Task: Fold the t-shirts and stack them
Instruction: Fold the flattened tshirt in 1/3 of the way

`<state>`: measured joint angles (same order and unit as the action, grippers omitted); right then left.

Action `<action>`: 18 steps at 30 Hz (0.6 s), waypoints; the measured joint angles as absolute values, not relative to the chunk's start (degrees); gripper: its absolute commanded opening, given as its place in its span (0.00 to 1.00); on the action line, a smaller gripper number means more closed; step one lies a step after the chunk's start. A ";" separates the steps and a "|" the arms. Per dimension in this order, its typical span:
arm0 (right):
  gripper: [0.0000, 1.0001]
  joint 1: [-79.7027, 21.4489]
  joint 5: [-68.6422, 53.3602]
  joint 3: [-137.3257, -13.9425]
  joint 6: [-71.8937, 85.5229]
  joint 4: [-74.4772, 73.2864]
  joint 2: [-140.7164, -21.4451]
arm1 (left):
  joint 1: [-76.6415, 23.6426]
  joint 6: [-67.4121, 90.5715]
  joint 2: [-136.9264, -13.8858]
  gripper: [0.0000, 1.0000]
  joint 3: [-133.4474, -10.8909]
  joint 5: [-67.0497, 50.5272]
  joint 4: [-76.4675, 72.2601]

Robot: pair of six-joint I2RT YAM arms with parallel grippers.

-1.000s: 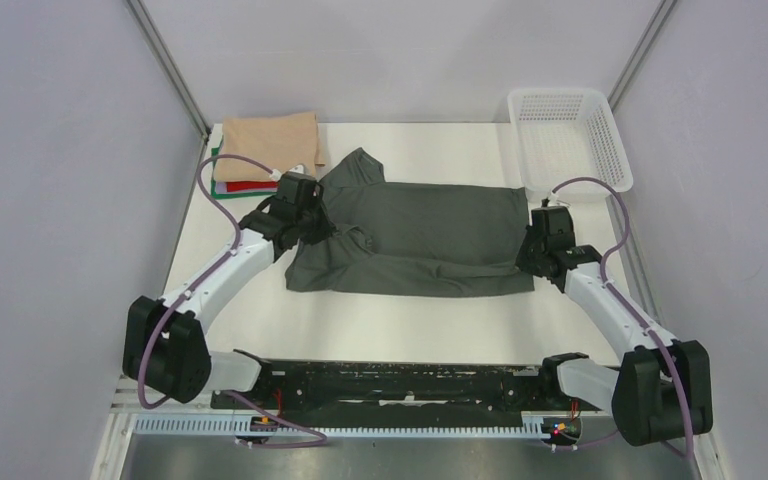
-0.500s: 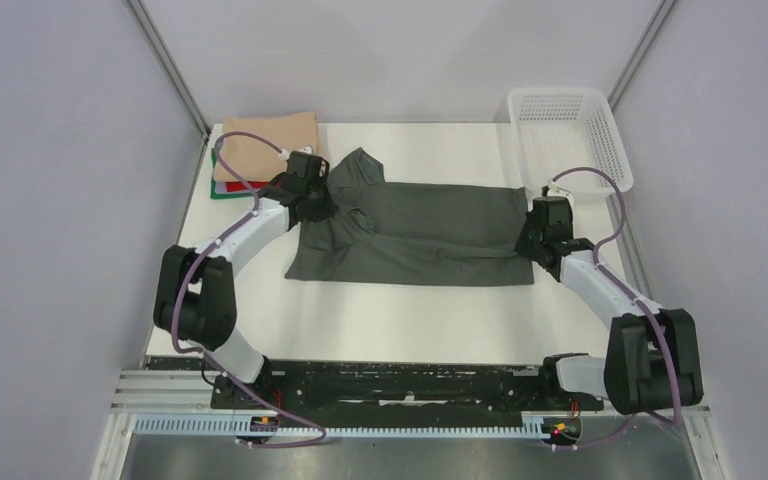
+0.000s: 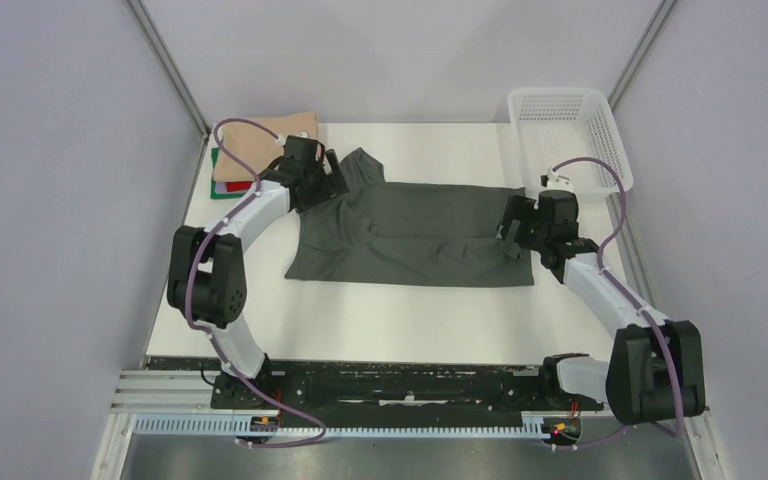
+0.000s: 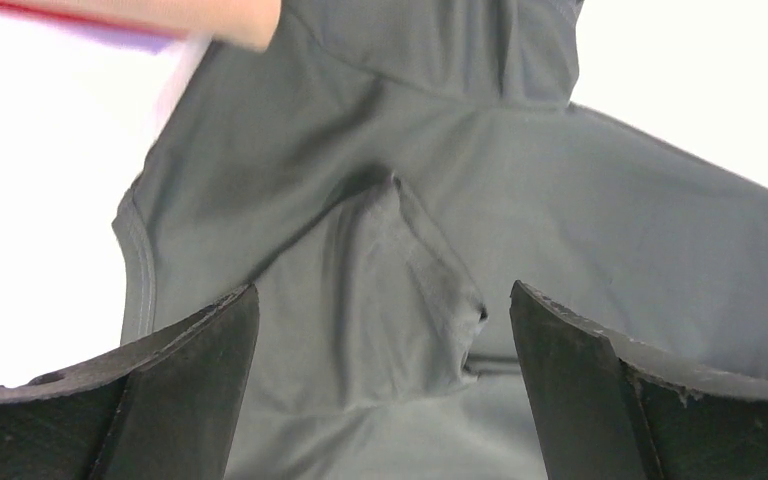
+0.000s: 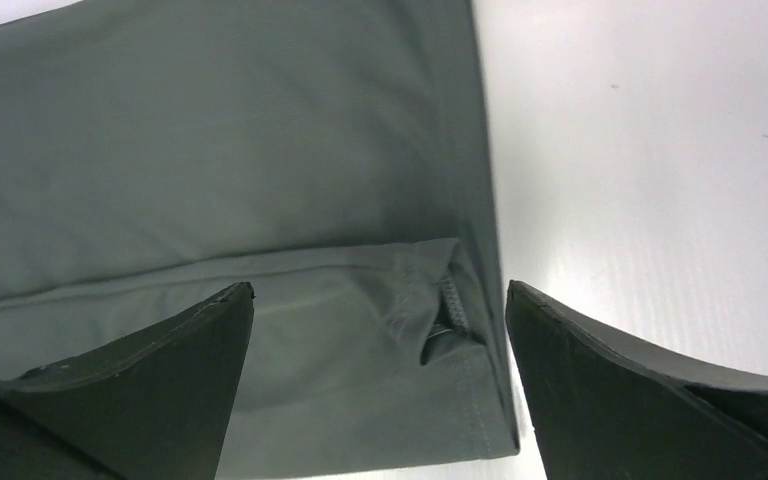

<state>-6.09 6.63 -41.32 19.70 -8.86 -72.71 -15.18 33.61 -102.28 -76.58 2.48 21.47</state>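
Note:
A dark charcoal-grey t-shirt (image 3: pixel 415 235) lies flat across the middle of the table, folded lengthwise, one sleeve pointing to the far side. My left gripper (image 3: pixel 326 181) hovers open over its left end; in the left wrist view a bunched fold of the cloth (image 4: pixel 400 290) lies loose between the spread fingers (image 4: pixel 185 385). My right gripper (image 3: pixel 513 228) stands open over the right hem; its wrist view shows the hem corner (image 5: pixel 450 310) lying free on the table. A tan folded t-shirt (image 3: pixel 270 132) tops a stack at the far left, with red and green edges (image 3: pixel 226 186) beneath.
A white lattice basket (image 3: pixel 572 140) stands at the far right corner, just beyond the right arm. The white table (image 3: pixel 400 320) shows bare in front of the shirt. Grey walls close in both sides.
Both grippers, shut on the grey shirt's ends a second ago, have opened and let the cloth drop. Both arms moved toward the far side, and the shirt now lies a little narrower.

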 measured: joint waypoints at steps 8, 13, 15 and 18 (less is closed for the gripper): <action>0.98 -8.97 -9.80 -33.87 17.12 -7.35 -65.12 | -16.14 36.36 -90.87 1.00 -60.62 -4.47 17.58; 0.98 -12.03 -12.19 -32.80 16.43 -6.94 -67.92 | -16.60 38.48 -91.79 1.00 -56.88 -8.23 14.50; 0.98 -12.43 -11.70 -32.84 16.21 -6.55 -70.28 | -16.58 38.92 -93.19 1.00 -56.75 -9.15 13.69; 0.98 -12.45 -8.25 -33.93 16.23 -6.79 -74.94 | -16.58 39.40 -94.87 1.00 -56.60 -9.17 12.62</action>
